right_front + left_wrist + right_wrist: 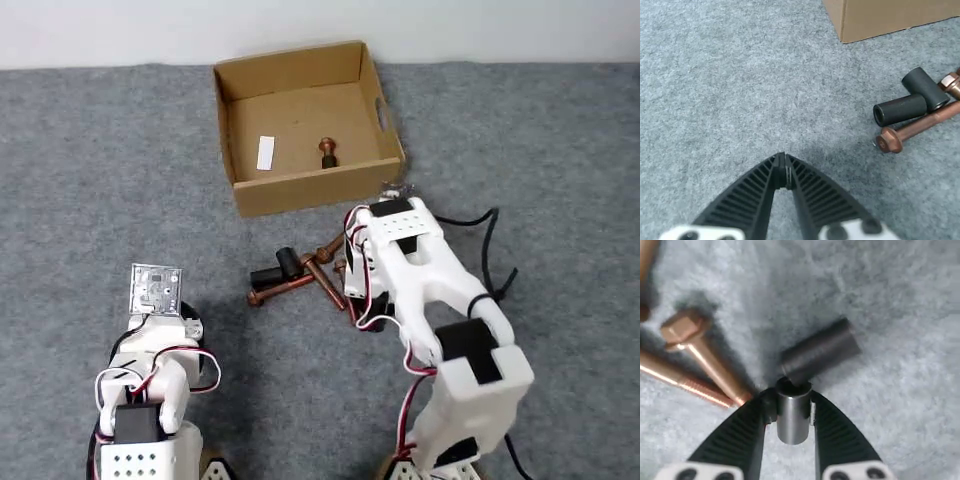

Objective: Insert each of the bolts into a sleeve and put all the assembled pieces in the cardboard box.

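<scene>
We see the right gripper (791, 399) clamped on a dark cylindrical metal sleeve (793, 421) among copper bolts (709, 364), near the brown cardboard box (305, 192); the left gripper (782, 167) is pinched empty over open grey carpet (730, 75).

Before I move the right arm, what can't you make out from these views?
High view: the right arm covers part of the pile of bolts and sleeves; those beneath cannot be counted.
High view: the piece in the cardboard box is too small to tell how far the sleeve is on it.
Left wrist view: the frame edge cuts off the copper bolt's far end.
</scene>
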